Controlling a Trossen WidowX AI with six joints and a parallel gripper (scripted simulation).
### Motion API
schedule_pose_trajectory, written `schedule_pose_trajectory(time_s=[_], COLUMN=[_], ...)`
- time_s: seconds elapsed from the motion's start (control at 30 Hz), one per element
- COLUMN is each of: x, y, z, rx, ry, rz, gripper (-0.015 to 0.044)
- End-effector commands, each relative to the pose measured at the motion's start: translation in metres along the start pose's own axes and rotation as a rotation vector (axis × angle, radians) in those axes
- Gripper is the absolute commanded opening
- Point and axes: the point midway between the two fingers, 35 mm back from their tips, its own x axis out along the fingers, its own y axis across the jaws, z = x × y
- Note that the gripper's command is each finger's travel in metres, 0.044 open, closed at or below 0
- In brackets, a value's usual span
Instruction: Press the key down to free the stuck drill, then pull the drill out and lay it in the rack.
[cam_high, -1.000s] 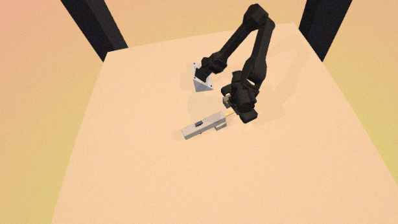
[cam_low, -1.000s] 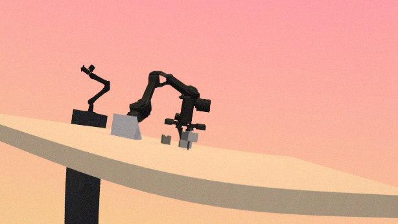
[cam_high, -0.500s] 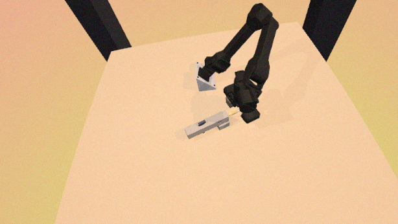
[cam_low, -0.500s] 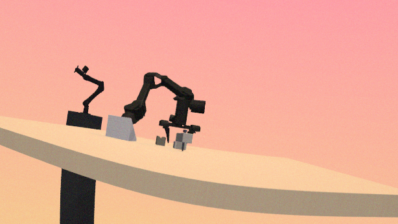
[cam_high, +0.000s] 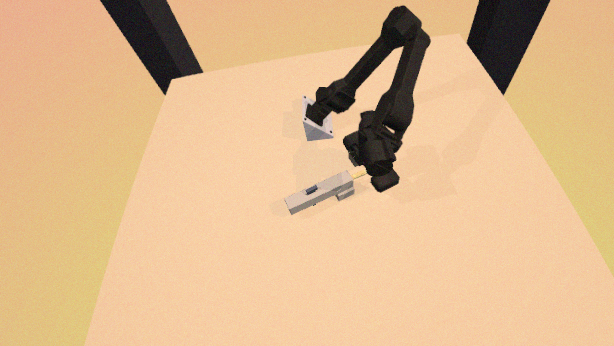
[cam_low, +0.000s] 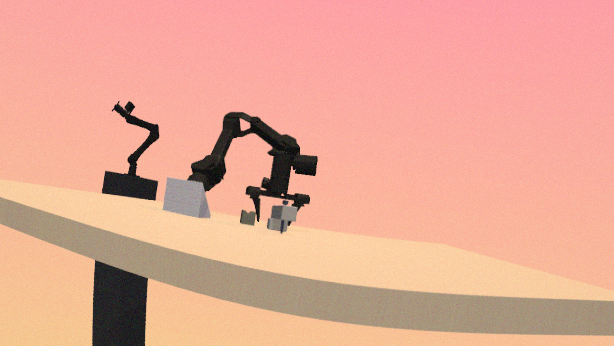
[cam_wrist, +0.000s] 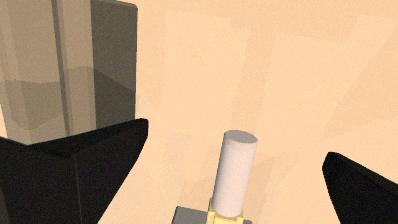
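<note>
A long grey holder (cam_high: 320, 192) (cam_low: 284, 213) lies across the table, with the dark key (cam_high: 311, 190) (cam_low: 285, 202) on its top. The drill sticks out of the holder's end: its yellow part (cam_high: 359, 173) (cam_wrist: 225, 218) is nearest the holder, and its pale cylindrical end (cam_wrist: 235, 175) shows in the wrist view. My gripper (cam_wrist: 234, 143) (cam_low: 274, 222) is wide open and empty, its fingers on either side of the drill's pale end and apart from it. The grey grooved rack (cam_wrist: 77, 60) (cam_low: 247, 217) stands beyond the left finger in the wrist view. The gripper hides the drill's far end in the top view.
The arm's pale wedge-shaped mount (cam_high: 318, 133) (cam_low: 182, 197) stands behind the holder in the top view. In the exterior view a second, smaller arm (cam_low: 145, 146) rises from a black box (cam_low: 130, 186) at the far left. Dark posts (cam_high: 150, 35) (cam_high: 505, 45) stand beyond the table's back corners.
</note>
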Motion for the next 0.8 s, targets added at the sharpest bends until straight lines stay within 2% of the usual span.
schedule_pose_trajectory(time_s=[0.0, 0.53, 0.77], x=[0.0011, 0.0029, 0.0020], y=[0.0004, 0.0007, -0.0006], z=[-0.0030, -0.0081, -0.0056], rx=[0.000, 0.000, 0.000], ry=[0.004, 0.004, -0.001], rz=[0.003, 0.003, -0.001], gripper=[0.0440, 0.0440, 0.0256])
